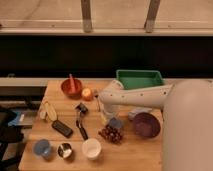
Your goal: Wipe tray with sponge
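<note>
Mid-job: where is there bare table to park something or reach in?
Bare wood: the front strip right of the white cup, below the grapes and purple bowl; also the far left corner beside the red bowl. Crowded: the middle, where the gripper hangs at the sponge, between the black tool and the purple bowl.

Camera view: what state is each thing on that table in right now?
sponge: lying on the table, outside the tray.
tray: upright, nothing visible inside.
pincer: lowered to the table, beside the sponge.
white cup: upright.
purple bowl: upright.
</note>
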`<state>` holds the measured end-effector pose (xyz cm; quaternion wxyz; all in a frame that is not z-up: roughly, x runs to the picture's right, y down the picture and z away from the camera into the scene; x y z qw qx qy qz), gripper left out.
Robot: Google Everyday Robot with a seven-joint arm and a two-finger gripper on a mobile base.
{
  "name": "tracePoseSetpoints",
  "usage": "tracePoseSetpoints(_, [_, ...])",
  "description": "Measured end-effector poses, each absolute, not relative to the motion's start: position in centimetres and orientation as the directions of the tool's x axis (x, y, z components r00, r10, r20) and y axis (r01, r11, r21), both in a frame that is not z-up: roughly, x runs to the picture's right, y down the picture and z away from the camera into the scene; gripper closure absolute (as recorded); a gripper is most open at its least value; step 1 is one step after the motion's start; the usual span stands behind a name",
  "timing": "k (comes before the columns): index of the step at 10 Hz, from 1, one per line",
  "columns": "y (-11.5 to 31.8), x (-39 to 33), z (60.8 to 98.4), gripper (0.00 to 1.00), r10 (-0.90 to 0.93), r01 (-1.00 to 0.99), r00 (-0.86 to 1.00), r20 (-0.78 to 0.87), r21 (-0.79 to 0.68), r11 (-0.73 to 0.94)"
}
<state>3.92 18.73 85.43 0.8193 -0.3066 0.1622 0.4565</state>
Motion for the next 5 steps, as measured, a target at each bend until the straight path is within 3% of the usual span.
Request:
tracePoseSetpoints(3, [18.3, 4.2, 85.2, 0.91, 0.659, -0.85, 0.527, -0.537, -0.346, 0.398])
tracePoseSetpoints(5, [16.6, 4.5, 84.0, 0.93, 0.677, -0.852, 0.523, -0.518, -0.337, 0.4])
